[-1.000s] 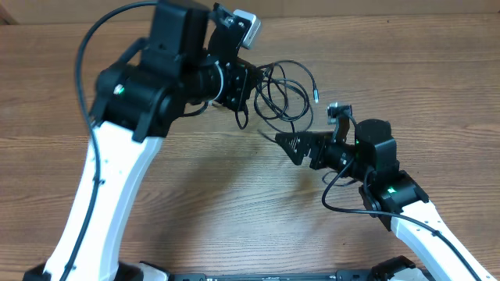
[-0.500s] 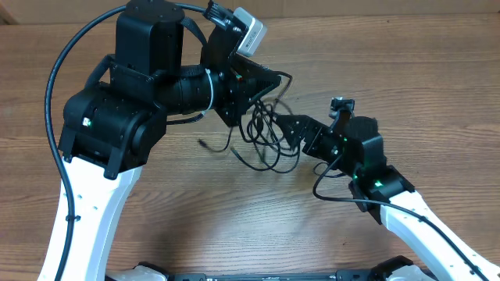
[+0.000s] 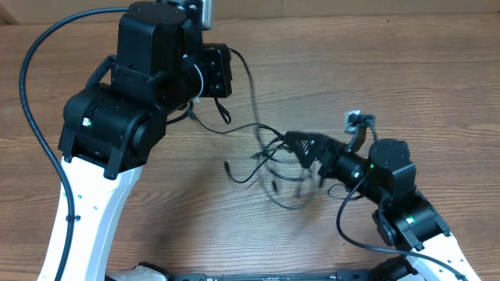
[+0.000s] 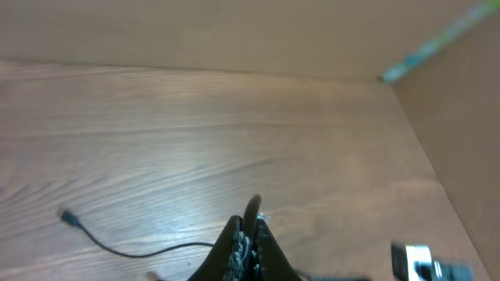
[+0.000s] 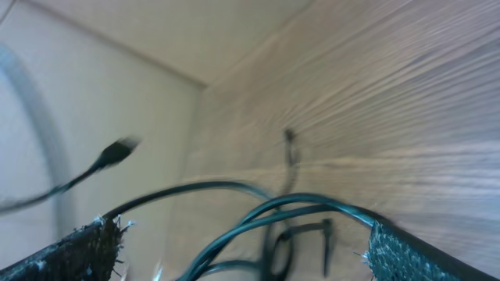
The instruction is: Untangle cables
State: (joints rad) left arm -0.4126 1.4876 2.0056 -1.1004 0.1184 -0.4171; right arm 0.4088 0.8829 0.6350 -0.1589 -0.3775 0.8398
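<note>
The cables [image 3: 273, 168] are thin black wires in a loose tangle hanging above the wooden table, left of and partly under my right gripper. My left gripper [image 3: 221, 72] is raised at the back and shut on one cable [image 4: 251, 211]; that strand runs from it down to the tangle. Another cable end with its plug [image 4: 67, 217] hangs above the table in the left wrist view. My right gripper [image 3: 294, 145] is open at the tangle's right edge. In the right wrist view several cable strands [image 5: 258, 211] pass between its spread fingers [image 5: 246, 254].
The table [image 3: 406, 62] is wood-grained. A beige wall edges it in both wrist views [image 4: 445, 117]. The left arm's thick black cord [image 3: 35, 70] loops over the far left. The right arm's body [image 3: 391, 187] fills the front right.
My left gripper has pulled back and to the left with one cable, stretching it out of the bundle. My right gripper has risen a little, and the tangle now hangs lower and looser.
</note>
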